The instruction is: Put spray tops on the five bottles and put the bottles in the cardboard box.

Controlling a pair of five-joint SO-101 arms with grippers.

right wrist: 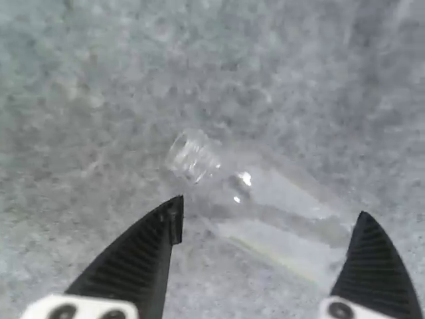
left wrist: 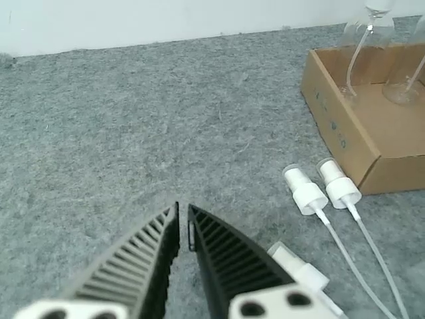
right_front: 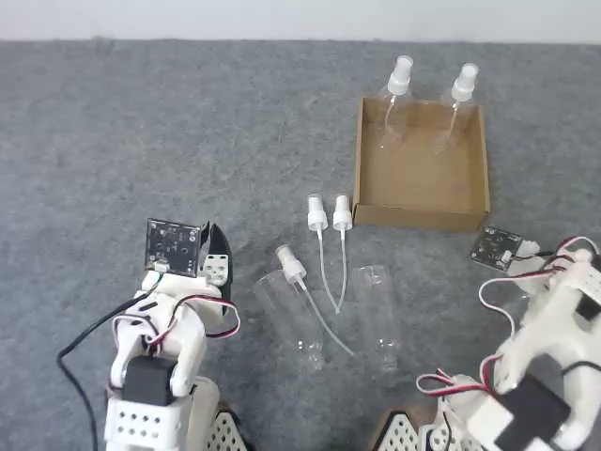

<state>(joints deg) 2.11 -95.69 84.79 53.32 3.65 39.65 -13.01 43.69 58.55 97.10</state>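
Clear bottle [right wrist: 279, 199] lying below released right tool [right wrist: 269, 208], left tool [left wrist: 184, 216] clenched empty near loose spray tops [left wrist: 305, 191]

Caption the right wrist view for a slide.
Open right gripper over a clear bottle without spray top, lying on the grey mat.

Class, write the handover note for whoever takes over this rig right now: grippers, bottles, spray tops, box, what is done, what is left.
Left gripper: shut, empty, over the bare table.
Right gripper: open, above an uncapped bottle lying on its side.
Cardboard box: two capped bottles stand inside.
Two more bottles lie between the arms. Two spray tops lie loose beside them. A third top is at one bottle's mouth; I cannot tell if it is fitted.
Done: two bottles. Left: cap three, box three.
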